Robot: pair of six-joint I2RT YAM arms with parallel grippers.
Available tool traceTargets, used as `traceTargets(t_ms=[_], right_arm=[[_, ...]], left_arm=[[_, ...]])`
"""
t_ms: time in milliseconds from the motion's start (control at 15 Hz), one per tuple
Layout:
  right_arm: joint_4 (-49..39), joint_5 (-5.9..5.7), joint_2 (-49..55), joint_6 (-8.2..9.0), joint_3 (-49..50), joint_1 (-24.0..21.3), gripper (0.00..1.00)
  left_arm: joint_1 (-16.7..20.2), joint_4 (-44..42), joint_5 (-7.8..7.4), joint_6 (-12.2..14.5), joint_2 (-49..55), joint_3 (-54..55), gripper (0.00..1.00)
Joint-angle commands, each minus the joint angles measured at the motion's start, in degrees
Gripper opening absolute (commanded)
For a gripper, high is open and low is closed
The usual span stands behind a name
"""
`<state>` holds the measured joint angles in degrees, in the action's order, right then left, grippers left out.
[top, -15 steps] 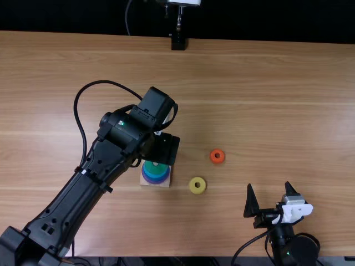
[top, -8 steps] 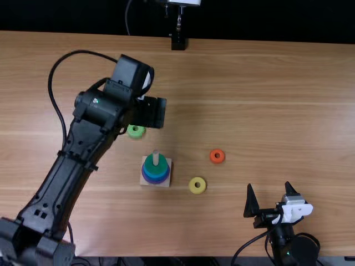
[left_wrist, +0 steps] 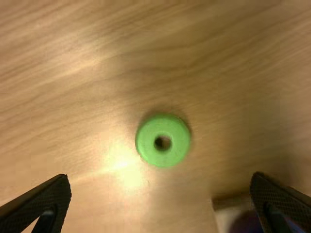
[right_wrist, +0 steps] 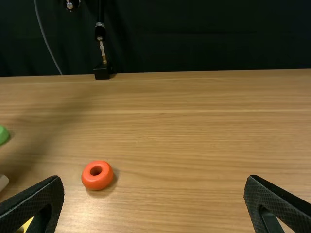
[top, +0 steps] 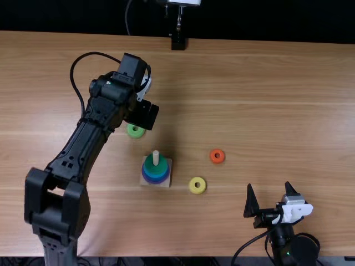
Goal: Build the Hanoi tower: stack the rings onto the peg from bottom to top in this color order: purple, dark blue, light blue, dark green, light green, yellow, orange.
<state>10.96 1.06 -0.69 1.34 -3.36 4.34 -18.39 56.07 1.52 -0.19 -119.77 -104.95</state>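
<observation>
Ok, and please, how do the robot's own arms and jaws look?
The left arm and the right arm are black, with jointed, blocky segments. A black cable loops beside the left one; another black cable runs along the right. Each has a white piece near the wrist. The jaws are black and tapering, with a finely textured surface.

wooden table point(top: 266, 100) | dark curtain point(right_wrist: 204, 36) behind | stand point(top: 178, 42) at far edge | cable point(top: 126, 19)
</observation>
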Motion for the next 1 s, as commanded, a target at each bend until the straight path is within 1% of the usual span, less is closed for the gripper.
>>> traceTargets(t_ms=[0, 67, 133, 200, 400, 600, 800, 933], right_arm=[[4.08, 0.21, 0.69, -0.18, 2.83, -0.47, 1.0], [4.08, 0.31, 0.69, -0.29, 2.83, -0.47, 1.0], [4.08, 0.31, 0.69, -0.29, 2.83, -0.47, 1.0], [4.08, 0.21, 0.69, -0.29, 2.83, -0.47, 1.0], [4.08, 0.21, 0.69, -0.18, 2.83, -0.47, 1.0], [4.08, 0.21, 0.69, -0.29, 2.83, -0.47, 1.0], [4.08, 0.31, 0.69, -0.29, 2.83, -0.47, 1.0], [4.08, 0.21, 0.69, -0.29, 2.83, -0.47, 1.0]], left_arm=[[0.81, -1.44, 0.27, 1.56, -2.75, 1.15, 1.0], [0.81, -2.81, 0.38, 3.24, -3.55, 1.76, 1.0], [0.81, -3.97, 0.06, 4.83, -4.07, 2.47, 1.0], [0.81, -4.29, 0.06, 5.35, -4.6, 3.52, 1.0], [0.9, -4.39, 0.06, 5.35, -4.78, 7.12, 1.0], [0.9, -5.03, -0.04, 5.46, -5.39, 7.56, 1.0], [0.81, -9.14, -0.15, 5.35, -7.06, 7.56, 1.0], [0.73, -9.67, -0.15, 5.35, -7.5, 7.56, 1.0]])
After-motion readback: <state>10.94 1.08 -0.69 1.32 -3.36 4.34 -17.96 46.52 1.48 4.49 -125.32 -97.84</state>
